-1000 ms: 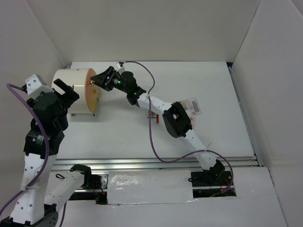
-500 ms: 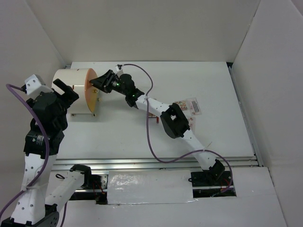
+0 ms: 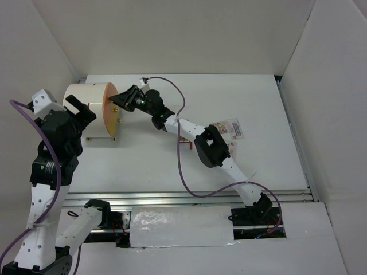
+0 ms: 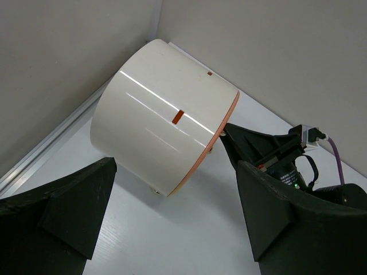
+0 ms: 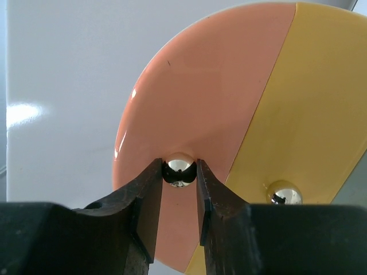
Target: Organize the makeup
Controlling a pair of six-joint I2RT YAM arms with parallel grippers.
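Note:
The makeup lies at mid-right: clear-packaged pinkish cards and a dark-red lip tube half hidden under my right arm. Other pieces are hidden. My right gripper reaches left to the white cylinder. In the right wrist view it is shut on the silver knob of the orange drawer front. My left gripper is open and empty, on the near side of the cylinder, apart from it. In the top view it is at the cylinder's near left.
A yellow drawer front with a second silver knob sits beside the orange one. The cylinder stands in the back left corner by the white walls. A purple cable trails from my right arm over the table.
My right gripper has moved a little left onto the drawer knob and now grips it. My left arm has barely shifted.

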